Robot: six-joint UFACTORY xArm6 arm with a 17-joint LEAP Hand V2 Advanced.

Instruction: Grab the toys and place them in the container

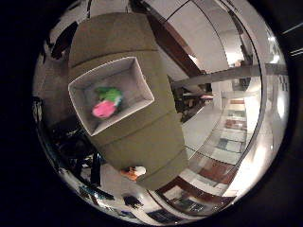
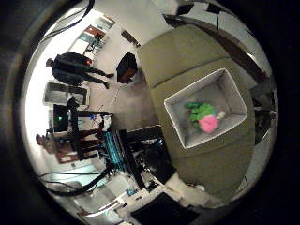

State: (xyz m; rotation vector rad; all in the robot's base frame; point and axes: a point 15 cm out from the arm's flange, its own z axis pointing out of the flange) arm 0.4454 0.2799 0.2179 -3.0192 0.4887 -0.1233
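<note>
Green-and-pink toy (image 2: 205, 117) lies inside white container (image 1: 138, 75) on olive sofa (image 1: 142, 137), long axis diagonal across the floor, pink end toward a corner; hand's state cannot be determined

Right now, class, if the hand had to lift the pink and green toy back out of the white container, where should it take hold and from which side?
Grip the pink and green toy across its rounded pink end, coming straight down through the open top. The white container walls it in on every side, so no sideways approach looks possible.
</note>
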